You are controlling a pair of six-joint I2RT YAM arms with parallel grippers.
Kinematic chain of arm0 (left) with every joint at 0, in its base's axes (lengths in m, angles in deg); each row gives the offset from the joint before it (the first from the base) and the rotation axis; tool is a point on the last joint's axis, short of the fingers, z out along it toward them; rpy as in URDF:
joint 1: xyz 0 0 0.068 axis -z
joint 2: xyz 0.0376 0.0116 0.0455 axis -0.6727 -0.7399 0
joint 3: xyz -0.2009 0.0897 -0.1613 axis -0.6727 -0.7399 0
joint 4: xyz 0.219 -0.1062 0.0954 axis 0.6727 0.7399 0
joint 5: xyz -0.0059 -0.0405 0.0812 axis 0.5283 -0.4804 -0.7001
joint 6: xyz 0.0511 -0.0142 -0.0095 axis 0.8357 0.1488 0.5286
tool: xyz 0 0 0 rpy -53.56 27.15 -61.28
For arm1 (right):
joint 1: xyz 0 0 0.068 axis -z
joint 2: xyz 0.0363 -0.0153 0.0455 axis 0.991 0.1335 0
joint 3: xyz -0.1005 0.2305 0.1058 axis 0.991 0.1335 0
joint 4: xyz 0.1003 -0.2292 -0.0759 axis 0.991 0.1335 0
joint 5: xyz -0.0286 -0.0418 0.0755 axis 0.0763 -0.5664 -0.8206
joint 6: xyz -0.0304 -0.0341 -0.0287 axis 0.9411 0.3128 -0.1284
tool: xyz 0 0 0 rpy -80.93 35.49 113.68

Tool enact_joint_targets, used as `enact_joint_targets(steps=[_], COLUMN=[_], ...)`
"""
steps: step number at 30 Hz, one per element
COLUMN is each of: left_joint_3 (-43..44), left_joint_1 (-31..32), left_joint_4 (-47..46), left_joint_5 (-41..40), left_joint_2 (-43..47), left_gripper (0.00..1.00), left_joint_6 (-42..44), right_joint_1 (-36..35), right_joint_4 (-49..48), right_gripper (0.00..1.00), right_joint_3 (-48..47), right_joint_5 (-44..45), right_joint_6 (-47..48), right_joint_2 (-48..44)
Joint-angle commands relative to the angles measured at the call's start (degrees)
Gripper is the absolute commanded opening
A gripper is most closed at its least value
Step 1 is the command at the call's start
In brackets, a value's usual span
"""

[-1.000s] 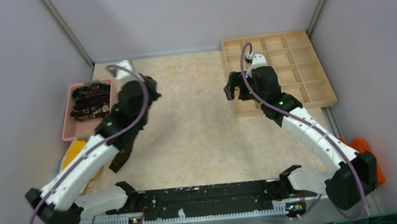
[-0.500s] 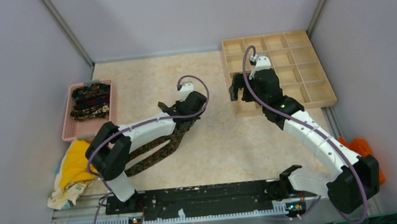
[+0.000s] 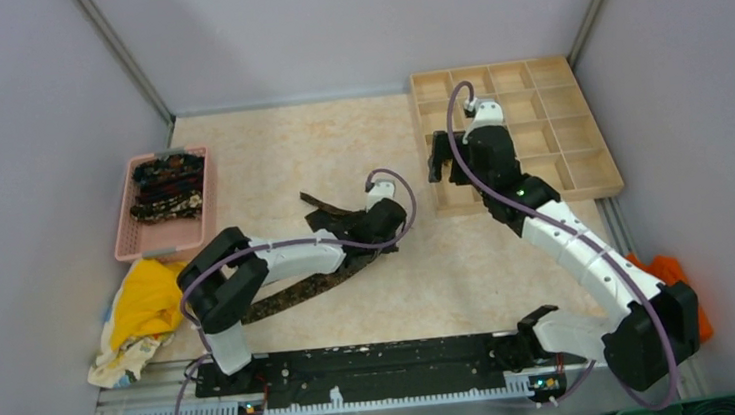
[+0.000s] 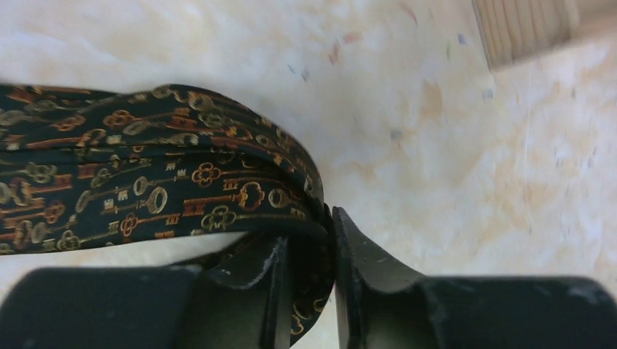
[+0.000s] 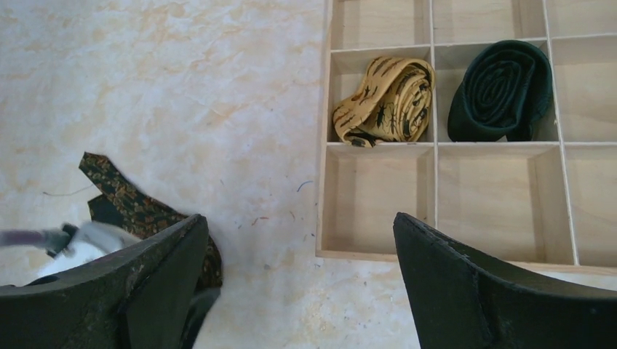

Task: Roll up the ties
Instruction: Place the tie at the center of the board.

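A beige marbled tabletop point(image 3: 338, 150) was enclosed on three sides by plain lilac walls point(image 3: 348, 28), evenly lit.

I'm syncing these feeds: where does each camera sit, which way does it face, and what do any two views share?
Top external: fixed high behind the bases, looking down on the table; the left arm and right arm show whole.
Left wrist: on the left wrist, facing down past the left gripper, whose fingers pinch the key-patterned tie.
Right wrist: on the right wrist, facing down past the open right gripper at the wooden tray.
Shared: both wrist views catch the key-patterned tie; the wooden tray shows from above too.
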Motion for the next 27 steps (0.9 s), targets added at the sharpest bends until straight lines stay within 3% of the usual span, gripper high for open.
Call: enact_joint_targets(steps=[1,4,8,16,19,23,27], left_joint_3=[-4.4,-5.2,-5.8,-13.2,-12.9,-13.9,-14.8], left_joint_1=[0.9,0.9,0.9,0.9,0.9,0.9,0.7], left_joint_4=[-7.5,-9.1,-8.2,-5.2,2.0,12.2,22.2], left_joint_5=[8.3,11.2,11.9,6.2,0.7,-12.7,-23.4], left_joint_2=[0.5,0.5,3.3,21.5,26.2,35.2,42.5], left_gripper=[0.36,0.59,0.62,0.8,0.75,0.36,0.34], left_joint_6=[2.4,4.1,3.8,4.0,1.1,-7.2,-15.2], right_joint_1=[0.3,0.3,0.3,0.2,-0.2,-5.2,-15.0], right_joint_4=[0.6,0.2,0.5,0.3,-0.3,2.4,5.1], right_gripper=[0.98,0.98,0.99,0.99,0.99,0.99,0.99], right_joint_3=[-5.3,-6.4,-9.0,-11.0,-10.9,-12.6,-13.9], right_joint_5=[1.1,-0.4,-1.8,-6.6,-8.8,-7.7,-2.3], right_joint_6=[0.3,0.2,0.8,0.7,0.9,5.9,9.7], right_joint_2=[3.1,4.7,6.8,10.9,11.8,15.2,20.2])
